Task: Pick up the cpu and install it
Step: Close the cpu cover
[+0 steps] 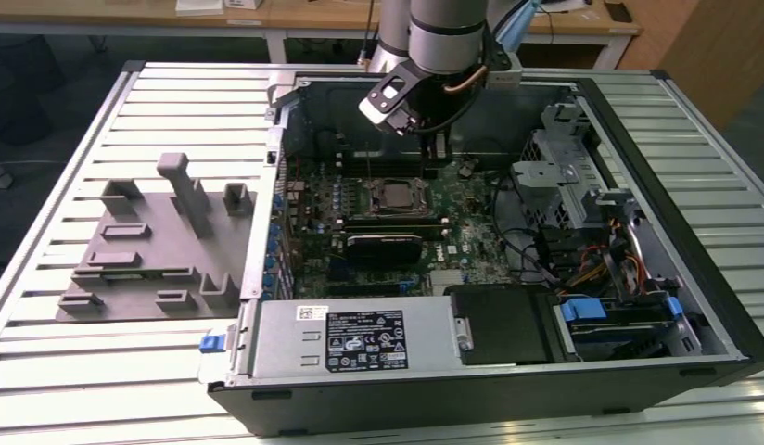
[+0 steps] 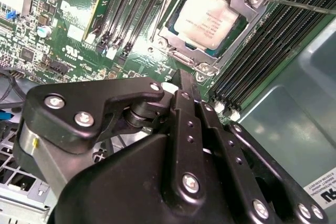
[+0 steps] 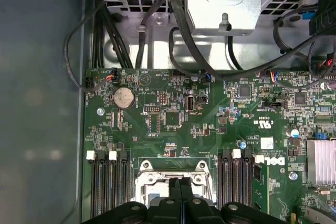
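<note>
The cpu [image 2: 205,17], a flat silver square, lies in the motherboard socket [image 2: 247,22] inside its metal frame. In the exterior view the cpu [image 1: 393,194] is left of the middle of the open computer case. My gripper [image 1: 432,148] hangs above the board, just behind the socket. In both wrist views its black fingers [image 2: 184,103] are pressed together with nothing between them. In the first wrist view the gripper [image 3: 180,182] is over the socket frame [image 3: 143,167] and hides its middle.
A grey moulded tray [image 1: 147,250] lies on the slatted table at the exterior view's left. Inside the case are a black finned block [image 1: 385,247], memory slots [image 2: 278,40], cables [image 1: 549,250], a drive cage [image 1: 549,176] and the power supply [image 1: 357,338].
</note>
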`<act>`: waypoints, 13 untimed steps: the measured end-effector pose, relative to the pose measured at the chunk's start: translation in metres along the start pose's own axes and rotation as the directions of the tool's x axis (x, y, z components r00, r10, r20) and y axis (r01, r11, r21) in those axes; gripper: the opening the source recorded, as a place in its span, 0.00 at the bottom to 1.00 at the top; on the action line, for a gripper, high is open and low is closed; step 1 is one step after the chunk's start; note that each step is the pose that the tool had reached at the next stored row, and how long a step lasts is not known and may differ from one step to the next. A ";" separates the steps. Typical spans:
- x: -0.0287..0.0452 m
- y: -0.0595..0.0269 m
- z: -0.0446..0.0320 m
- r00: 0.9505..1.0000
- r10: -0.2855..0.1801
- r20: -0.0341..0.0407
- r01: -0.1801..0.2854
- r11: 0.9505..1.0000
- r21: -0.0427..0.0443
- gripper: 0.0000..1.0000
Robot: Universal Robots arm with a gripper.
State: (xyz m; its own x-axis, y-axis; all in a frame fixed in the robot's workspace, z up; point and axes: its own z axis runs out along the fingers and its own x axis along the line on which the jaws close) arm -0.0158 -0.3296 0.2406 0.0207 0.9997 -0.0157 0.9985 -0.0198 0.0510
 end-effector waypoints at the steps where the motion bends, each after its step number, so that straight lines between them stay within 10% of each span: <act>1: 0.0000 -0.0001 0.0004 1.000 0.000 0.000 0.000 1.000 0.006 0.11; 3: 0.0000 0.0000 0.0011 1.000 0.000 0.000 0.000 1.000 0.017 0.11; 13: 0.0000 -0.0037 0.0012 1.000 0.000 0.001 0.000 1.000 0.017 0.11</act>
State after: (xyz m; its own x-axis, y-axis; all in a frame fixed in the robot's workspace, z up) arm -0.0194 -0.3295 0.2391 0.0204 0.9997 -0.0164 0.9992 -0.0198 0.0335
